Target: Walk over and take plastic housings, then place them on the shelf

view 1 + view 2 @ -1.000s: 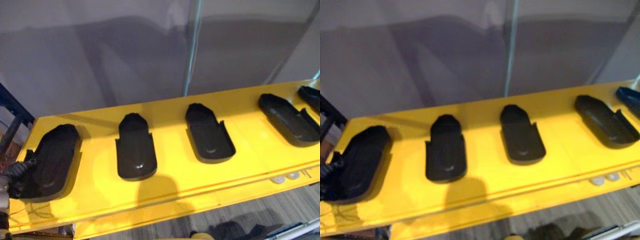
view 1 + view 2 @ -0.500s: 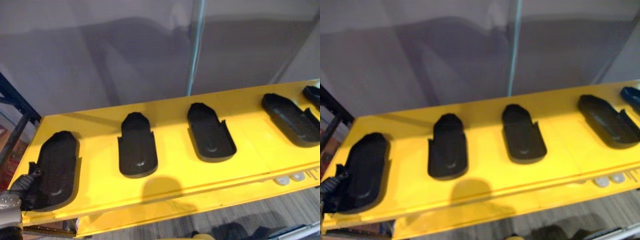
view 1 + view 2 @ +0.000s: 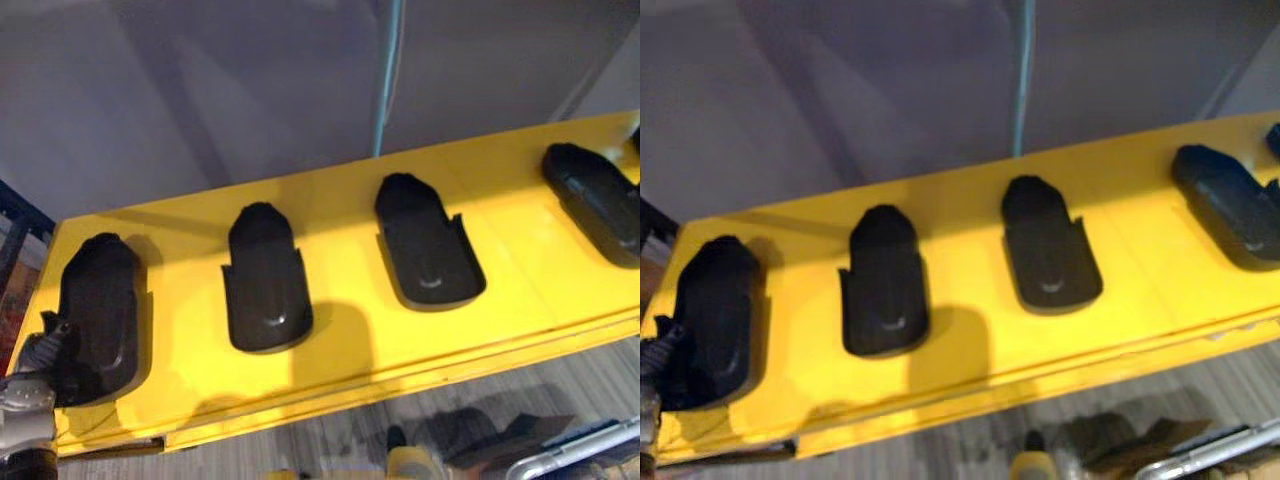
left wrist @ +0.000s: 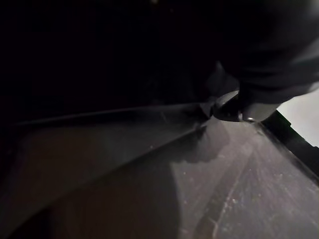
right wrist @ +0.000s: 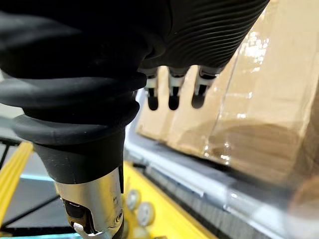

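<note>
Plastic housings [image 3: 265, 285], black and lying hollow side up, sit in a row along a yellow shelf [image 3: 350, 345]. Four can be counted: the leftmost housing [image 3: 95, 305], the second housing [image 3: 262, 300], the third housing [image 3: 430, 250], and the fourth housing [image 3: 598, 200], which is cut off by the right edge of the view. They are well apart from one another, each with its narrower end toward the grey wall [image 3: 200, 90] behind the shelf. A dark sliver [image 3: 1274, 140] past the fourth is too small to identify.

The left hand [image 3: 45, 360] comes in from the lower left and sits against the near end of the leftmost housing, at the shelf's front edge. It is grasping the housing, and its own wrist view is dark.

The right hand [image 5: 172, 92] hangs with its fingers relaxed and holding nothing, beside wrapped cardboard boxes [image 5: 259, 99].
</note>
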### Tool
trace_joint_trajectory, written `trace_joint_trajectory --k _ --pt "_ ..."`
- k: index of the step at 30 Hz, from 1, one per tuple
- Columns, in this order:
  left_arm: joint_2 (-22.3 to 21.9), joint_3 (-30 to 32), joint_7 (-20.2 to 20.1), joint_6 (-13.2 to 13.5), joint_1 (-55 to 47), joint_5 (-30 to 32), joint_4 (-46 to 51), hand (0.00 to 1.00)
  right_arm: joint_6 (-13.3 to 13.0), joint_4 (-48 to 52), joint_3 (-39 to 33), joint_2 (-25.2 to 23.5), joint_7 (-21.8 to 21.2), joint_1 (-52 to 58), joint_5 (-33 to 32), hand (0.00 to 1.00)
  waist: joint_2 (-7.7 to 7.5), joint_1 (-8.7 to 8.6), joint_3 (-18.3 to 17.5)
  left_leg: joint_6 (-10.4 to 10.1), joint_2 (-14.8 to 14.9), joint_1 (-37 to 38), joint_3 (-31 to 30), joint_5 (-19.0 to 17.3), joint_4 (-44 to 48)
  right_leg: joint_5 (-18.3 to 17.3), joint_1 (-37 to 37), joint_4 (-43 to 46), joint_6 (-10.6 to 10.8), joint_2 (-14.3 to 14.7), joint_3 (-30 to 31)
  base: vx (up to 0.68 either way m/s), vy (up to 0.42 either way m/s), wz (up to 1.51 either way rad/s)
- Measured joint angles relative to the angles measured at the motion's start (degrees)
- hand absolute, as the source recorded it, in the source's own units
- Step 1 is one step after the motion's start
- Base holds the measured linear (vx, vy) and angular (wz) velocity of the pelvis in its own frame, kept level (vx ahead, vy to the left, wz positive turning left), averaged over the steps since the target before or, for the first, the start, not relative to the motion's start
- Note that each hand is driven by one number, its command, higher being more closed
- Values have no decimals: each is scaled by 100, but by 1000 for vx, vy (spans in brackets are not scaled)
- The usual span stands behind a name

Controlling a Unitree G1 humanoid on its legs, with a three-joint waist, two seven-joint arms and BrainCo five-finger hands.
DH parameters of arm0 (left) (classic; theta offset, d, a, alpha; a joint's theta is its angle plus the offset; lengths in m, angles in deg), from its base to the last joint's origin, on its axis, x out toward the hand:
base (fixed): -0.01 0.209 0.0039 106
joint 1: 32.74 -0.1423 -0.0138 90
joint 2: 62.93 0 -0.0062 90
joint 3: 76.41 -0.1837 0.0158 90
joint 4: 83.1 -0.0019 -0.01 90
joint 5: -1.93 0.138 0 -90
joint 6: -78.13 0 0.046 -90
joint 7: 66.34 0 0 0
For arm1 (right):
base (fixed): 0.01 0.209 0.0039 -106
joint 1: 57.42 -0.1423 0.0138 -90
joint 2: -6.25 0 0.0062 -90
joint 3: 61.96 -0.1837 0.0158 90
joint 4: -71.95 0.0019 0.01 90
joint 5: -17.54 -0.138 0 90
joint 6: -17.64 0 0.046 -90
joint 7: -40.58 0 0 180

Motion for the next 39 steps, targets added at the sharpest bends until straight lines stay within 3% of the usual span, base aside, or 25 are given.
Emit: trace_joint_trajectory --k 6,12,22,23,33,39 --pt "111 -161 -175 -8 28 5 281 100 -1 45 24 1 -37 -148 2 0 72 3 345 111 76 -309 11 -280 517 -102 -349 431 -3 -11 142 -62 8 -9" --pt "238 -176 -175 1 48 2 417 100 -3 112 130 6 -101 -145 -5 0 -8 -7 428 161 82 -514 2 -384 801 -220 -611 777 18 -61 192 -58 3 -1" --pt "263 -174 -128 -3 21 -8 414 100 -6 150 131 169 -222 -137 -5 0 67 -20 505 173 58 -564 60 -389 808 -255 -762 901 47 -62 282 -16 2 -3" --pt "263 -174 -128 -2 20 -8 412 0 -7 150 131 173 -224 -137 -5 0 67 -21 505 173 58 -564 61 -389 808 -255 -763 900 47 -62 284 0 0 0" --pt "190 -44 371 -56 41 -308 399 0 -9 150 129 170 -277 -130 64 0 -37 -81 570 174 65 -555 70 -391 821 -253 -752 892 48 -62 290 0 0 0" --pt "-235 272 1340 -325 253 -805 399 0 -72 150 130 5 -333 -111 128 0 -38 -129 570 174 90 -547 75 -391 825 -252 -740 888 48 -40 290 0 0 0"
